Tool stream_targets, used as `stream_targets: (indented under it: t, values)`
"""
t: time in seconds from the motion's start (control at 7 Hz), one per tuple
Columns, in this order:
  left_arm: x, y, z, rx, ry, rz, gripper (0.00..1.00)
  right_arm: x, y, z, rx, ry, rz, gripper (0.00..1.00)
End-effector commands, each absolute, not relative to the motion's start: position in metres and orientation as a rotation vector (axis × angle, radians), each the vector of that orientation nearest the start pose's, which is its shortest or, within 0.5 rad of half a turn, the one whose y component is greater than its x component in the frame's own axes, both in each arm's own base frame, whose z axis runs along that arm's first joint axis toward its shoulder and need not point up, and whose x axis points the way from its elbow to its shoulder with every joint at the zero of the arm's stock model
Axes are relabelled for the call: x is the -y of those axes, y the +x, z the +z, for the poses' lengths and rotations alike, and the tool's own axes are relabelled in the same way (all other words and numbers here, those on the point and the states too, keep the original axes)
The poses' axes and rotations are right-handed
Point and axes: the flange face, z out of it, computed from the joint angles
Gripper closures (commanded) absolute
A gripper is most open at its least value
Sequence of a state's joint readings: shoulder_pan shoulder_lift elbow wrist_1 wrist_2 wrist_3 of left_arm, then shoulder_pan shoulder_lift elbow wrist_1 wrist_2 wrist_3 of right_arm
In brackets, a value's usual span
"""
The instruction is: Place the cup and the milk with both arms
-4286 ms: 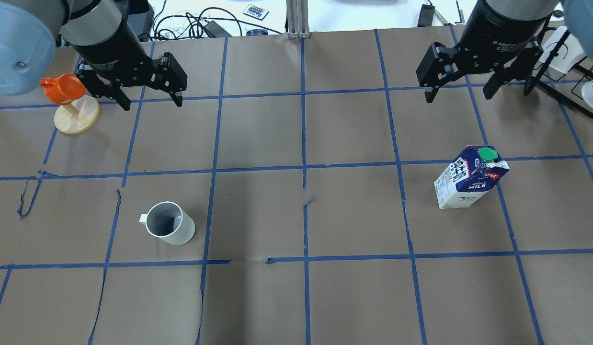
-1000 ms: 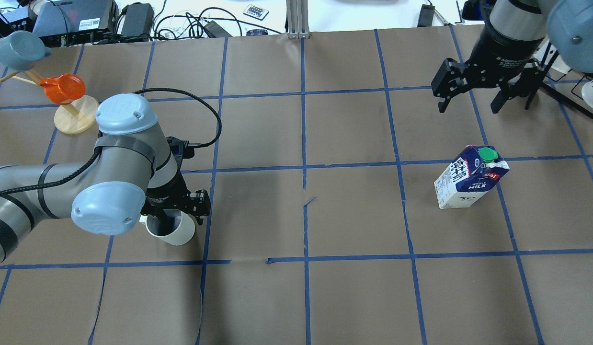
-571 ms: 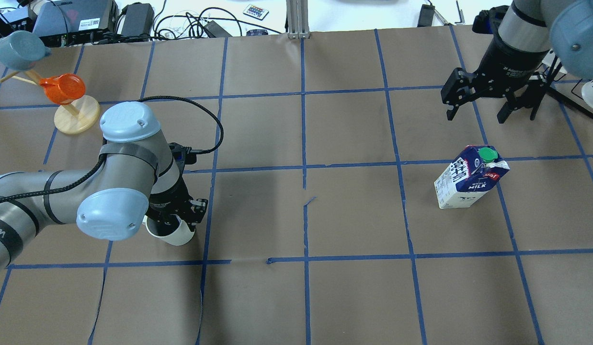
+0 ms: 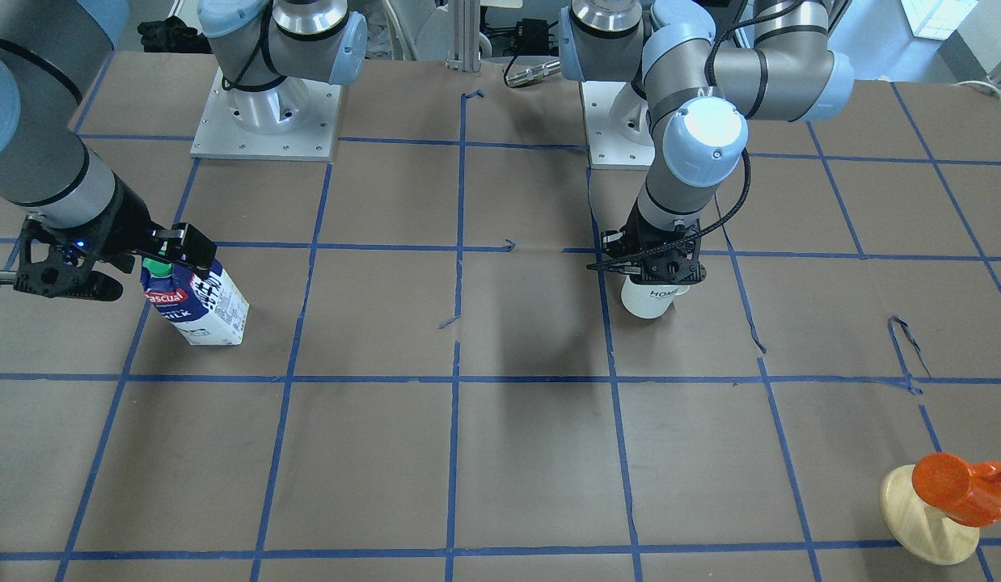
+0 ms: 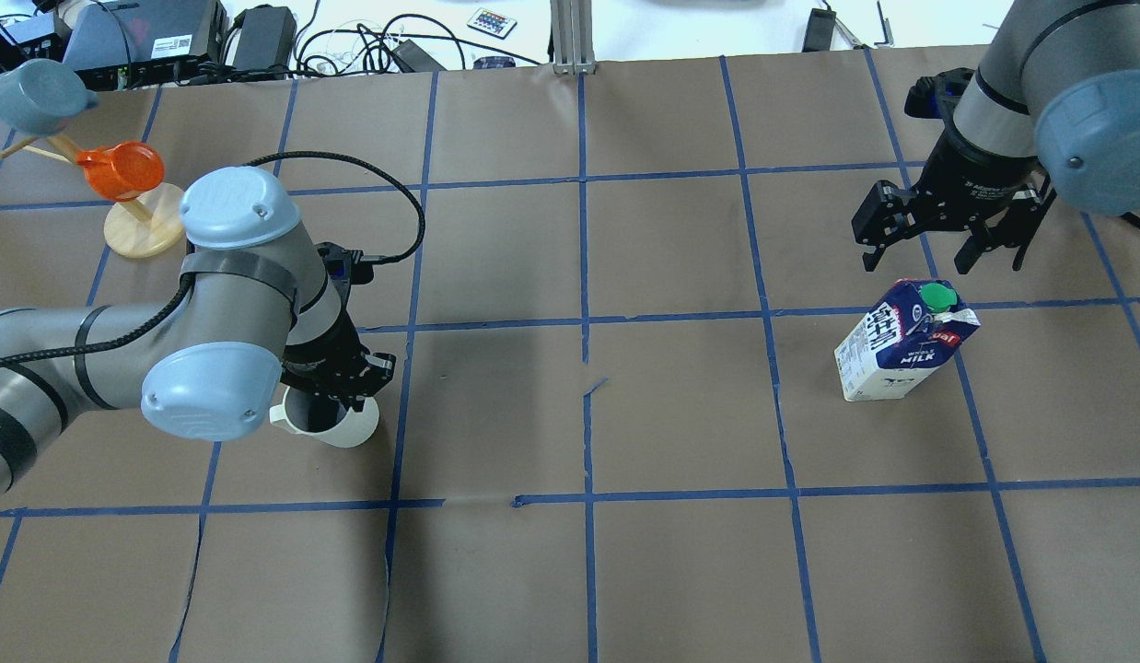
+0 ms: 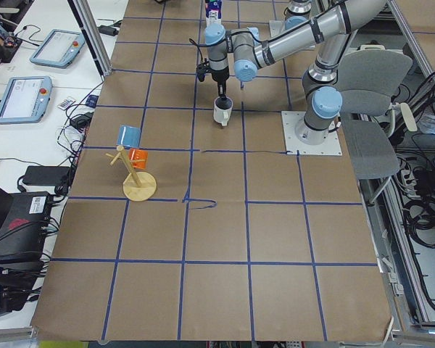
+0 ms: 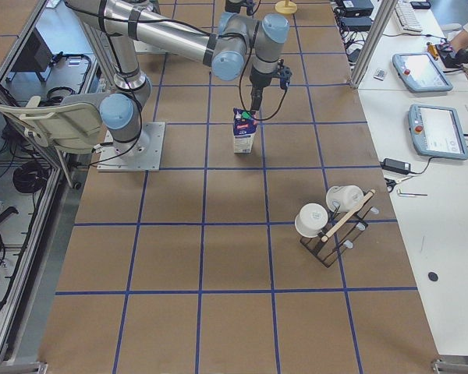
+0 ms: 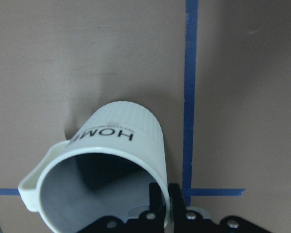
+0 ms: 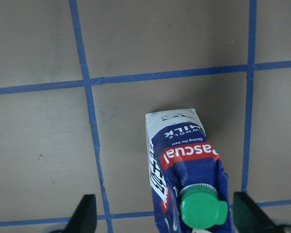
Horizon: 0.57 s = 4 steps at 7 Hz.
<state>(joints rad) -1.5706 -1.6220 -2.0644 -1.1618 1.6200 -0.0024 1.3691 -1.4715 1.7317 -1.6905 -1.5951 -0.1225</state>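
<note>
The white "HOME" cup (image 5: 342,425) stands left of centre on the table; it also shows in the front view (image 4: 652,299) and the left wrist view (image 8: 111,155). My left gripper (image 5: 335,401) is shut on the cup's rim, one finger inside and one outside the wall (image 8: 166,201). The blue and white milk carton (image 5: 901,345) with its green cap stands upright at the right, also in the front view (image 4: 200,305). My right gripper (image 5: 938,262) is open just above it, its fingers wide on either side of the cap (image 9: 202,208), not touching.
An orange cup on a wooden stand (image 5: 133,198) and a blue cup (image 5: 31,92) are at the far left corner. A rack with white mugs (image 7: 331,218) stands near the table's right end. Cables (image 5: 367,46) lie beyond the far edge.
My left gripper came down over the cup and shut on its rim; the cup has shifted slightly away. My right gripper has moved down and closer to the milk carton, still open.
</note>
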Motion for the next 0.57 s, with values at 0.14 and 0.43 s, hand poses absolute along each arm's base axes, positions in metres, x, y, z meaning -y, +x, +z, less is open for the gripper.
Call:
stream_targets:
  t: [0.14, 0.43]
  values:
    - [0.438, -0.234, 0.29, -3.137, -0.061, 0.143, 1.0, 0.521, 0.019, 0.367, -3.184, -0.01, 0.26, 0.0]
    - [0.417, -0.33, 0.293, -3.127, -0.142, 0.108, 1.0, 0.518, 0.018, 0.353, -3.191, -0.037, 0.311, 0.0]
